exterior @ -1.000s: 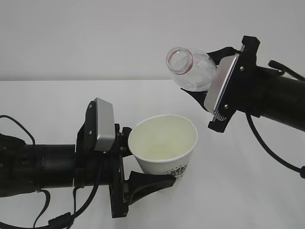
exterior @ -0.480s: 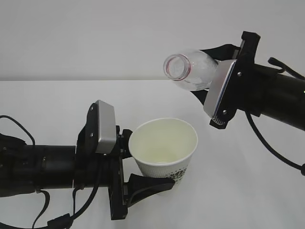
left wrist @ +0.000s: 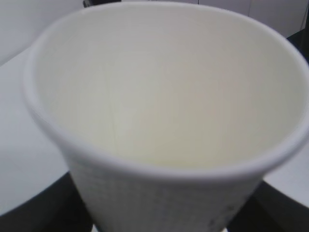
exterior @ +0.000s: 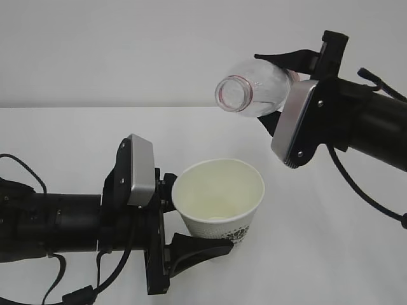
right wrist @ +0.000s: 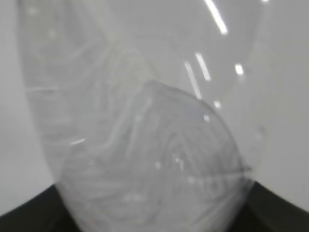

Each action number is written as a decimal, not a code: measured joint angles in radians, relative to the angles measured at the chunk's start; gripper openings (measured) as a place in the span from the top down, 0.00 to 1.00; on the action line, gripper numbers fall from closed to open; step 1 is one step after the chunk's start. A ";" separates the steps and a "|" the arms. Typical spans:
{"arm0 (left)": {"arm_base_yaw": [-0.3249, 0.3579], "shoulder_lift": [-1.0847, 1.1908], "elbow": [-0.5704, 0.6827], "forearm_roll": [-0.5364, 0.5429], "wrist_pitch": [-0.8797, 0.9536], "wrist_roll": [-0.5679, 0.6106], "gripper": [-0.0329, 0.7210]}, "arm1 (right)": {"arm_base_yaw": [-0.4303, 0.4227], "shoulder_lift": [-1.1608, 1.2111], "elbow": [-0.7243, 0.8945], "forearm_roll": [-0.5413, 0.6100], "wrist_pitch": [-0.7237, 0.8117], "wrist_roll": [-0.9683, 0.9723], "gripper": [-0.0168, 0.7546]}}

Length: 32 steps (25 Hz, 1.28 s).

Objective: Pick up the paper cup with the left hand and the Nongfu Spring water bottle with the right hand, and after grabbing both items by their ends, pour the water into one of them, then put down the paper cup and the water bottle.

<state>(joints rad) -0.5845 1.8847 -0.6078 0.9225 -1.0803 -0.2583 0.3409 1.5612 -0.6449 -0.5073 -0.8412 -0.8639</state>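
Exterior view, bottle point(exterior: 254, 88) tilted above cup point(exterior: 218, 198) rim (apart), clear gap between

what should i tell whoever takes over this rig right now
Left pincer: shut on the paper cup, held upright above the table.
Right pincer: shut on the water bottle, held tipped on its side, open mouth high above the cup's right part.
Done: both picked up; no stream visible now, and the bottle looks nearly empty.
Left: set cup and bottle down.
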 joint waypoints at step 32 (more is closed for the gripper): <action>0.000 0.000 0.000 0.077 -0.034 -0.002 0.26 | 0.000 0.000 0.000 0.105 -0.077 -0.200 0.36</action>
<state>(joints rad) -0.5845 1.8847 -0.6078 0.9992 -1.1141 -0.2605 0.3409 1.5612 -0.6449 -0.4022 -0.9184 -1.0642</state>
